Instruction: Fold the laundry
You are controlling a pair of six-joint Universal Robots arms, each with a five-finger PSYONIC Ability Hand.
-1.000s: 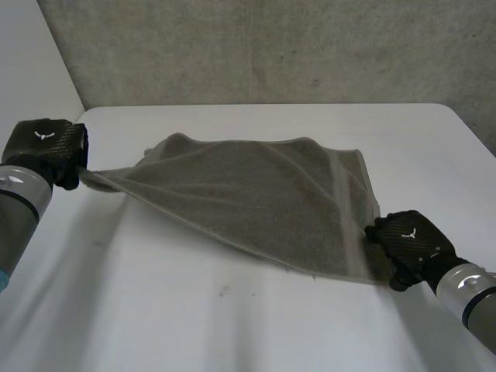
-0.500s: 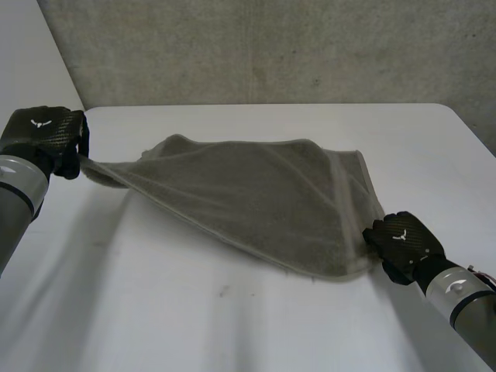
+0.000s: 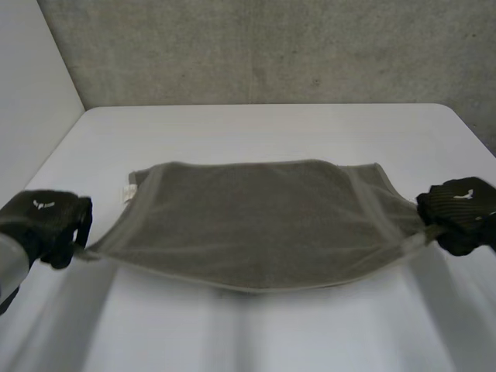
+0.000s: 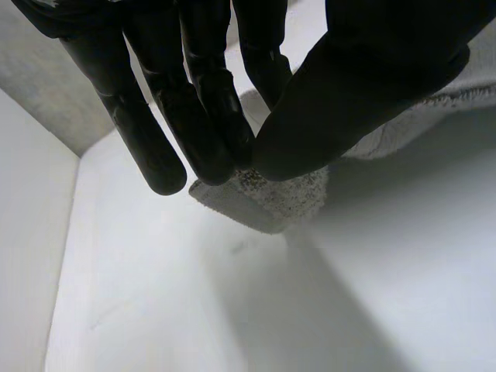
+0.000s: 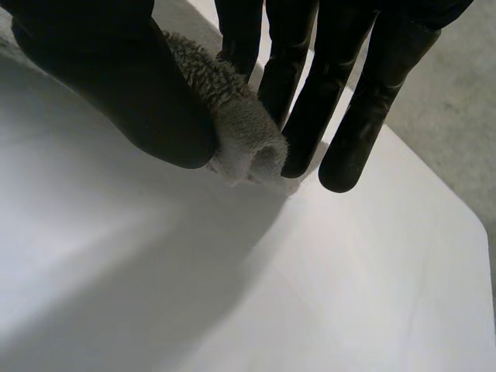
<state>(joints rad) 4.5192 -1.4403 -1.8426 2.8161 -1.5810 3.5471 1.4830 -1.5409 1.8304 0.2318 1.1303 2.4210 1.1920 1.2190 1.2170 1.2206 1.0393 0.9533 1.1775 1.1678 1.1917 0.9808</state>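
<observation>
You now hold the towel (image 3: 256,221) stretched square over the middle of the table (image 3: 256,124), no longer skewed as a second ago, left hand (image 3: 46,227) and right hand (image 3: 459,211) each pinching a near corner between thumb and fingers, so folding looks ready to begin.

Left hand (image 3: 44,225): black, with a woven carbon-look shell on the back and a small white winged mark on it. Left arm (image 3: 6,260): grey rounded section just behind that hand. Right hand (image 3: 463,211): same black weave, same white mark on its back. Left wrist view: fingers (image 4: 159,151) smooth black, long, tube-shaped, rounded tips; thumb (image 4: 349,93) much wider, blunt, matte black. Right wrist view: fingers (image 5: 353,128) are the same black tubes with round ends and a slight sheen; thumb (image 5: 132,93) broad, dark.
</observation>
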